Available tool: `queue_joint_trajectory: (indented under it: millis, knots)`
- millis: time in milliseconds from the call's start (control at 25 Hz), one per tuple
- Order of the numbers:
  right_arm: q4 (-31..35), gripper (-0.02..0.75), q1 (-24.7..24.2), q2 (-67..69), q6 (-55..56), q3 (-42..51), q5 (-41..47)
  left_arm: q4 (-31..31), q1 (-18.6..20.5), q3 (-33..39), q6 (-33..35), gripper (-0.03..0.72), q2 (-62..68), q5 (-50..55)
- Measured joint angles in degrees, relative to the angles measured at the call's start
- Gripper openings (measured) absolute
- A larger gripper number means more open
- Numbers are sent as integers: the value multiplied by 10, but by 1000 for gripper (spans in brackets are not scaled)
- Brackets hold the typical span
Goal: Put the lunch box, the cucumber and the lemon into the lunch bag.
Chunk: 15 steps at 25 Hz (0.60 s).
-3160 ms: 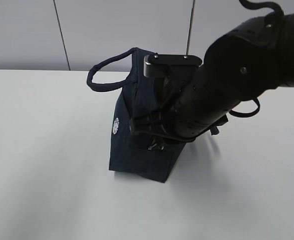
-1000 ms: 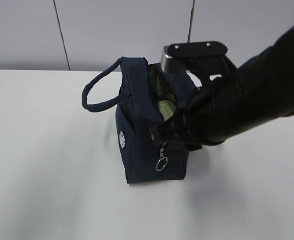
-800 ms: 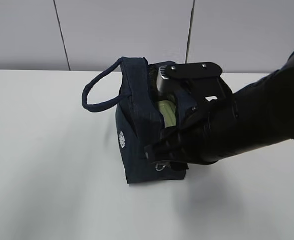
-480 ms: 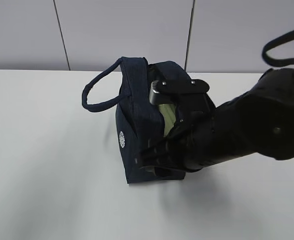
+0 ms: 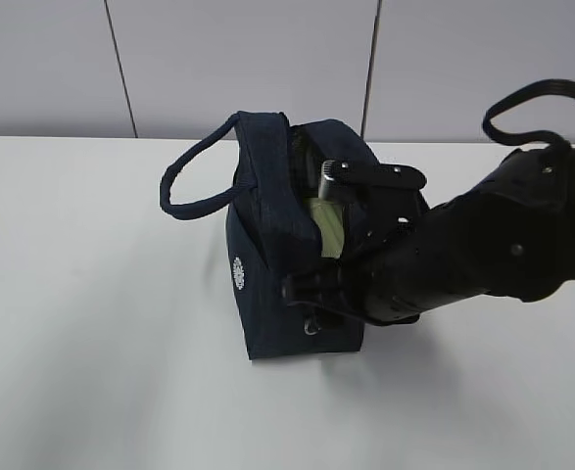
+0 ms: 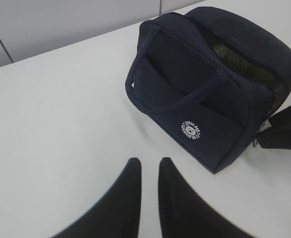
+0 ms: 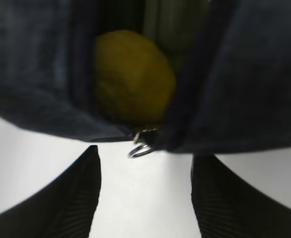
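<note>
The left gripper (image 6: pixel 149 171) hangs over the bare white table (image 5: pixel 81 323) well to the left of the lunch bag (image 5: pixel 272 259), its two dark fingers nearly together with a thin gap and nothing between them. The lunch bag stands upright near the middle of the table, its top gaping, one loop handle (image 5: pixel 194 171) drooping to the left and the small white round logo (image 5: pixel 238 273) on its near side; over the last second it has kept its place, whereas three seconds ago it stood tilted and a little further left under the arm. Inside the open top, the pale sage-green lid of the lunch box (image 5: pixel 326 223) shows on edge, as it did a second ago. The right wrist view looks straight into the opening: the lemon (image 7: pixel 133 82) sits inside the bag, close behind the ring pull (image 7: pixel 141 148) of the zip, with a blurred green shape behind it that may be the cucumber. The right gripper (image 7: pixel 144 193) is spread wide with nothing held, its fingers (image 7: pixel 71 198) over the table just in front of the bag's end; the right arm (image 5: pixel 473 255) has sunk lower and drawn rightward since half a second ago.
</note>
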Motion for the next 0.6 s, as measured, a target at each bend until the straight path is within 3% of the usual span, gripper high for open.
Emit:
queue_joint_trajectory:
  millis: [600]
  knots:
    - [0,434,-14,0,3,0,-8,1,0,0,0,58,0,0]
